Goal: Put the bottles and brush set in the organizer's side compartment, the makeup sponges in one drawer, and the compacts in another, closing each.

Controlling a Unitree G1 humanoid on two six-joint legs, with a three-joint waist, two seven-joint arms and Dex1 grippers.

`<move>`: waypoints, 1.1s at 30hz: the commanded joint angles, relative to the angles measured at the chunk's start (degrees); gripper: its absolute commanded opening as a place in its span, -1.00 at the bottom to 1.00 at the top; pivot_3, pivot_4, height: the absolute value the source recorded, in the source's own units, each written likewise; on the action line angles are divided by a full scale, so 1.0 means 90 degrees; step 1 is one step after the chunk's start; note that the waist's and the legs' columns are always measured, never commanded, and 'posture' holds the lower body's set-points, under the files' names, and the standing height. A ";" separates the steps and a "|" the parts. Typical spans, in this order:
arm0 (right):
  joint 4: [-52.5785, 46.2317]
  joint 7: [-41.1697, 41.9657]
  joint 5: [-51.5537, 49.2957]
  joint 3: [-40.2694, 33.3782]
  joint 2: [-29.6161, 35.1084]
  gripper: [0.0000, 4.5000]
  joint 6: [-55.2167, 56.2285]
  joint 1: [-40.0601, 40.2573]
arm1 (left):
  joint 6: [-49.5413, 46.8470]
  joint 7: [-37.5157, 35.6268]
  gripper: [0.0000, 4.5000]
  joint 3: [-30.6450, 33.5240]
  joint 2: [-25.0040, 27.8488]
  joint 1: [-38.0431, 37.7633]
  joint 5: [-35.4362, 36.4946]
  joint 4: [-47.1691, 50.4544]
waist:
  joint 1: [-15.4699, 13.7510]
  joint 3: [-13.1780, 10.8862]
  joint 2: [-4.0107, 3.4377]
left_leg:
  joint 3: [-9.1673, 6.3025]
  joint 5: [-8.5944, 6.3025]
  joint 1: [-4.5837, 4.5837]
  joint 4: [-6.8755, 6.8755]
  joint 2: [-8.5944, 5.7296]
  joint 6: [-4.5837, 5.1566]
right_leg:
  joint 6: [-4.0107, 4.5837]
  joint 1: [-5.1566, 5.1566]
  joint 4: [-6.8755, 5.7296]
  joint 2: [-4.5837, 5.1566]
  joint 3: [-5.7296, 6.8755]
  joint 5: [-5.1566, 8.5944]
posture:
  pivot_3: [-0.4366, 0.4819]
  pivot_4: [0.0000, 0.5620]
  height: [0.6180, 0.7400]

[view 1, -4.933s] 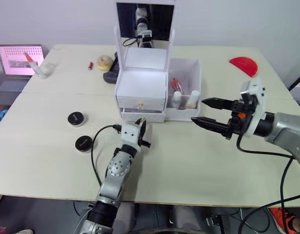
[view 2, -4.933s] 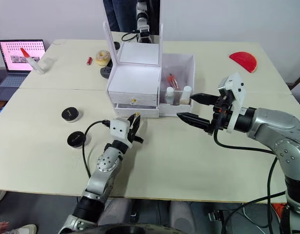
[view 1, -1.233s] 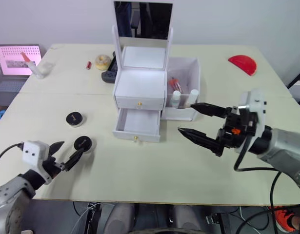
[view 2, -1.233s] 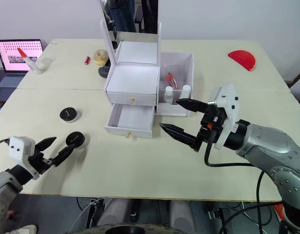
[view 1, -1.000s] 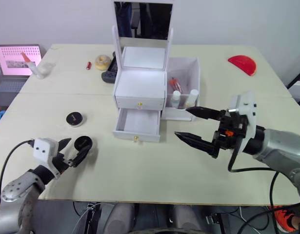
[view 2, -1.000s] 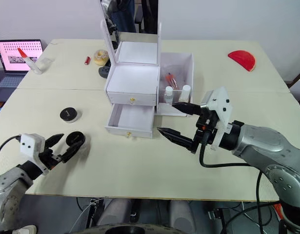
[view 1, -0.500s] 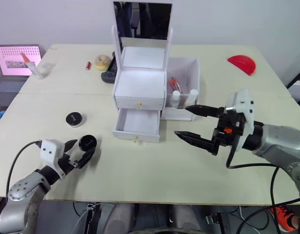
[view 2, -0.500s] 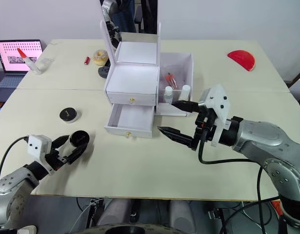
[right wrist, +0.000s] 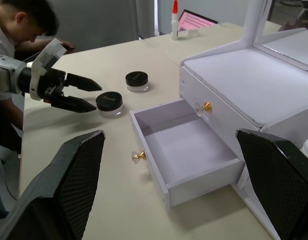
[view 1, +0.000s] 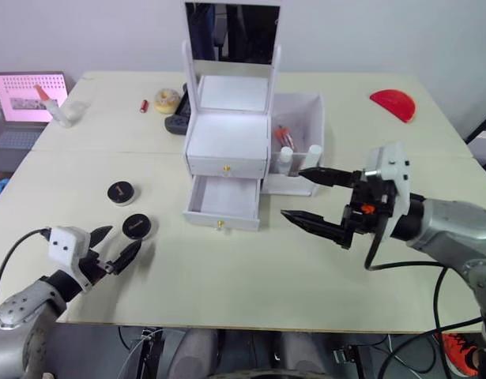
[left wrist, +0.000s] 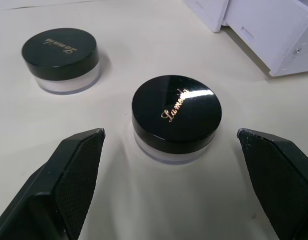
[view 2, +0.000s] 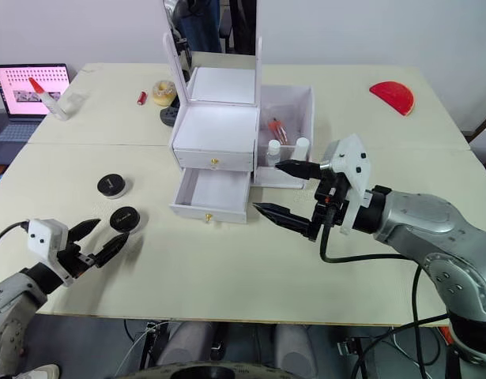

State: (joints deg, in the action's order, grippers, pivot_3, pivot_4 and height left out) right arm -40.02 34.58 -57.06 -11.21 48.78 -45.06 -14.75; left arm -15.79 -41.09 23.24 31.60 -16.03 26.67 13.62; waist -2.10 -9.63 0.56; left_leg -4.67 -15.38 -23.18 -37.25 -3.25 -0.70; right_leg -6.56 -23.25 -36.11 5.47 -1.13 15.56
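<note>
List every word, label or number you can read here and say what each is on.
"Limeola", roughly, in gold script on the lid of the near compact; the letters are hard to make out for certain.
Gold script on the lid of the far compact: seen upside down, not readable.
Laptop screen: rows of small marks, too small to read.
Nothing legible on the organizer or the bottles.

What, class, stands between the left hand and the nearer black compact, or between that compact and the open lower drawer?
Nothing visible: the left hand is open just short of the nearer compact, and bare table runs to the open lower drawer.
</note>
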 commanded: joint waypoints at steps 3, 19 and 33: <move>-0.0065 0.0009 0.0006 -0.0073 -0.0029 1.00 0.0109 -0.0116 | 0.0192 0.0026 0.98 -0.0126 0.0097 0.0227 -0.0235 -0.0108 | -0.0001 0.0000 0.0000 | 0.0000 0.0000 0.0000 0.0000 0.0000 0.0000 | -0.0001 0.0000 0.0000 0.0000 0.0000 0.0000 | -0.05 -0.47 1.00; -0.0229 -0.0206 -0.0135 -0.0197 0.0008 1.00 0.0013 0.0020 | 0.0161 -0.0019 0.98 -0.0563 0.0150 0.0906 -0.0524 -0.0501 | 0.0005 0.0000 0.0000 | 0.0001 0.0000 -0.0001 0.0002 0.0000 0.0000 | -0.0005 -0.0003 -0.0001 0.0000 -0.0002 -0.0003 | -0.05 -0.47 1.00; -0.0318 -0.0423 -0.0280 -0.0186 -0.0070 1.00 -0.0027 0.0028 | -0.1114 0.0261 0.98 -0.0471 0.0680 0.1088 -0.0434 0.0005 | 0.0003 -0.0001 0.0000 | 0.0000 0.0000 -0.0001 0.0001 0.0000 0.0000 | -0.0005 -0.0003 -0.0002 -0.0001 -0.0001 -0.0003 | -0.05 -0.47 1.00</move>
State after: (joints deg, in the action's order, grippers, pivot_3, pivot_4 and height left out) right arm -41.37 31.11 -58.54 -11.83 48.40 -45.76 -14.19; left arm -23.95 -39.50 17.69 36.70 -6.74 22.08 11.43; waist -2.07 -9.63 0.56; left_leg -4.67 -15.38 -23.19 -37.23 -3.25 -0.70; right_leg -6.61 -23.28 -36.13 5.46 -1.15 15.53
